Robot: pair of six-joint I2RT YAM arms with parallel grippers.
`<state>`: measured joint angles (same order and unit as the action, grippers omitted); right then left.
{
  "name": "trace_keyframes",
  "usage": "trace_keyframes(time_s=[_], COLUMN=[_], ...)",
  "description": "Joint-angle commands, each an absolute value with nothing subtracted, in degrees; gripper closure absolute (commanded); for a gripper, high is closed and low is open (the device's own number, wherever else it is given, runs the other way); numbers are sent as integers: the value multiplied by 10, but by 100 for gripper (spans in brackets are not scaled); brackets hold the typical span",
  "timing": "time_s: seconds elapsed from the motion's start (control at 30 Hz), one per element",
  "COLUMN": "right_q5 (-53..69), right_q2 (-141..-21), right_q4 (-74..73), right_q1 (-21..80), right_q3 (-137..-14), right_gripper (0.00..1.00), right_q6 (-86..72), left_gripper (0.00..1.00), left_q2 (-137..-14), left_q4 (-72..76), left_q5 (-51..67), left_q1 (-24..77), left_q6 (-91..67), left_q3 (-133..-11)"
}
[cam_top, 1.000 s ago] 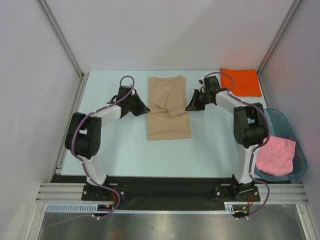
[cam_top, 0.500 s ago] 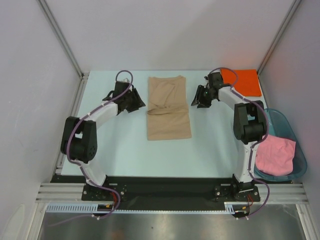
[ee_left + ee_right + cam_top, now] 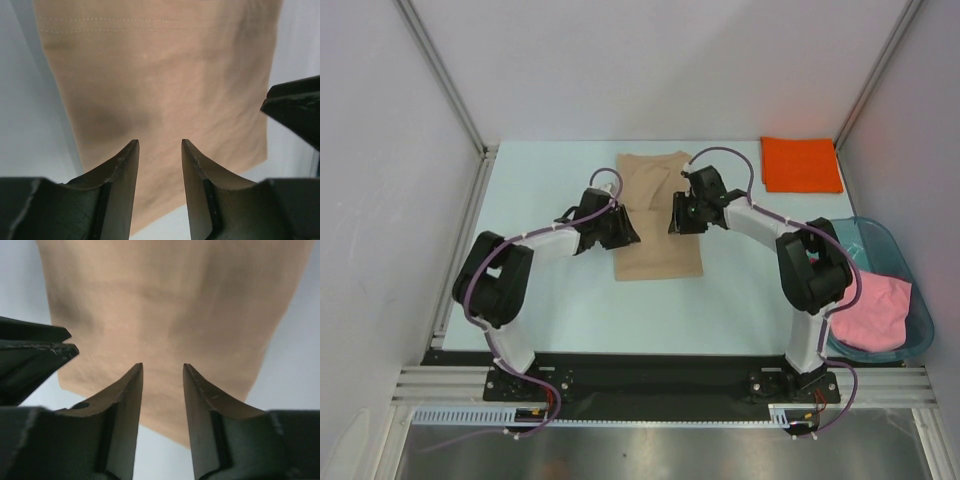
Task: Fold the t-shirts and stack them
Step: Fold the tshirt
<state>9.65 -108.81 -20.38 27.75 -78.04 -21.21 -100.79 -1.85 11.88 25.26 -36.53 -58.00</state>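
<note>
A tan t-shirt (image 3: 658, 255) lies flat as a long folded strip in the middle of the table. My left gripper (image 3: 628, 234) hovers over its left edge, my right gripper (image 3: 677, 218) over its right side. Both are open and hold nothing. In the left wrist view the open gripper (image 3: 160, 145) points across the tan t-shirt (image 3: 160, 75). The right wrist view shows its open gripper (image 3: 162, 367) above the same tan t-shirt (image 3: 170, 300). An orange t-shirt (image 3: 802, 164) lies folded at the back right. A pink t-shirt (image 3: 870, 310) sits crumpled in a tub.
The teal plastic tub (image 3: 893, 240) stands at the right edge of the table beside the right arm. Grey walls and metal frame posts enclose the table on three sides. The two grippers face each other closely over the tan shirt.
Both grippers were shut at the tan shirt's sides, then opened and drew outward. They have now swung back inward over the shirt's middle, still open.
</note>
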Motion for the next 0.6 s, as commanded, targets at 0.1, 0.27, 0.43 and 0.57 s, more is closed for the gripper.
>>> trace_keyframes(time_s=[0.1, 0.27, 0.43, 0.57], right_q5=[217, 296, 316, 317], right_q2=[-1176, -1229, -1270, -1281], right_q4=[-79, -13, -5, -27], right_q1=[214, 156, 109, 81], right_q3=[-822, -831, -845, -869], right_gripper=[72, 85, 80, 71], right_q6=[-260, -278, -269, -260], left_gripper=[56, 59, 57, 55], left_q2=[-1084, -1128, -1142, -1119], left_q4=[44, 77, 59, 37], left_q5=[169, 189, 190, 178], left_q1=[232, 203, 179, 164], left_q6=[-371, -395, -376, -354], left_q3=[-664, -677, -679, -676])
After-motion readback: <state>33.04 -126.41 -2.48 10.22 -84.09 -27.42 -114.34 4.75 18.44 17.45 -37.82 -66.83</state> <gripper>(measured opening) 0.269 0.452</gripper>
